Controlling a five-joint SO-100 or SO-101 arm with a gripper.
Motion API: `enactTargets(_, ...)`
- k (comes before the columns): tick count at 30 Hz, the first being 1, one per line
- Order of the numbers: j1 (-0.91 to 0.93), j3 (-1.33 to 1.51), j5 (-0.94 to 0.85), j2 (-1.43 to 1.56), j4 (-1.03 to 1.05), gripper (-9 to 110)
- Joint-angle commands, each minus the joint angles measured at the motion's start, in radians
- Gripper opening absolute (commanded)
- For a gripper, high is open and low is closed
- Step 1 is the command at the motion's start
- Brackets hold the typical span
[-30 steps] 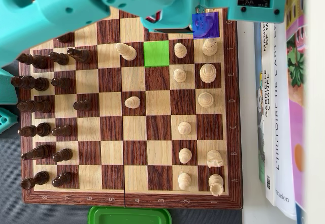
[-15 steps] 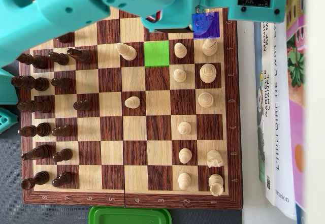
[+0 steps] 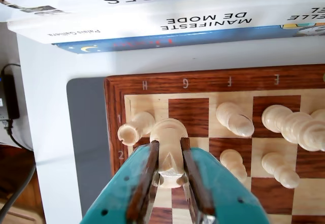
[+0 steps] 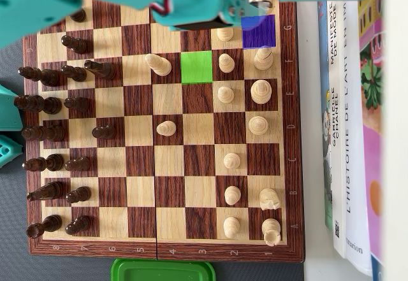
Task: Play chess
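Note:
In the wrist view my teal gripper [image 3: 169,142] is shut on a light wooden chess piece [image 3: 170,128], whose base shows between the brown pads [image 3: 151,158]. It hangs over the chessboard [image 3: 114,112] near the G and H corner, beside a light rook [image 3: 133,131]. In the overhead view the blue-marked square [image 4: 258,31] is bare and the green-marked square [image 4: 196,67] is bare too. The arm [image 4: 191,0] covers the board's top edge and hides the held piece there. Light pieces [image 4: 260,91] stand on the right, dark pieces [image 4: 51,102] on the left.
Books [image 4: 350,134] lie along the board's right side in the overhead view and fill the top of the wrist view. A green lid [image 4: 162,270] sits below the board. A light pawn [image 4: 166,128] and a dark pawn [image 4: 103,131] stand mid-board. A black cable [image 3: 10,112] runs at the wrist view's left.
The light piece that stood on the blue-marked square is gone from it, and that square is now bare. The arm has shifted toward the overhead view's top, uncovering more of the board.

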Motion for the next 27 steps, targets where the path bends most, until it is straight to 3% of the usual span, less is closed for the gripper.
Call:
enactTargets(1,0.009,0.054,-0.008,0.138,0.006,5)
enactTargets(16,0.043,0.497,-0.066,0.505,-0.005,5)
enactTargets(27,0.057,0.73,-0.074,0.574,-0.124,5)
